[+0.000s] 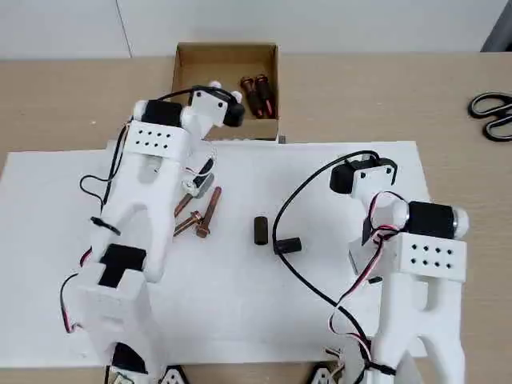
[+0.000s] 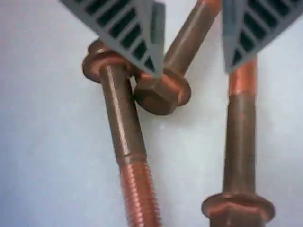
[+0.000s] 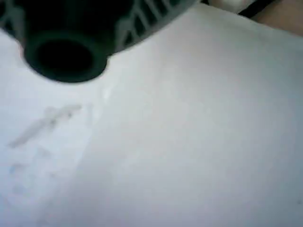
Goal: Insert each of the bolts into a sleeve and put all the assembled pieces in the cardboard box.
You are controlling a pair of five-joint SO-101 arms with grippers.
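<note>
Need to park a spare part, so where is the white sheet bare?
Bare: the sheet at its front middle, between left arm and right arm; also the strip from box to sleeves. Crowded: the bolts under the left hand.

Bright, even light fills the high view; the arms [image 1: 152, 200] cast only faint, soft shadows on the white sheet [image 1: 264, 296]. The bolts [image 2: 125, 142] carry dull glints along their shanks.
</note>
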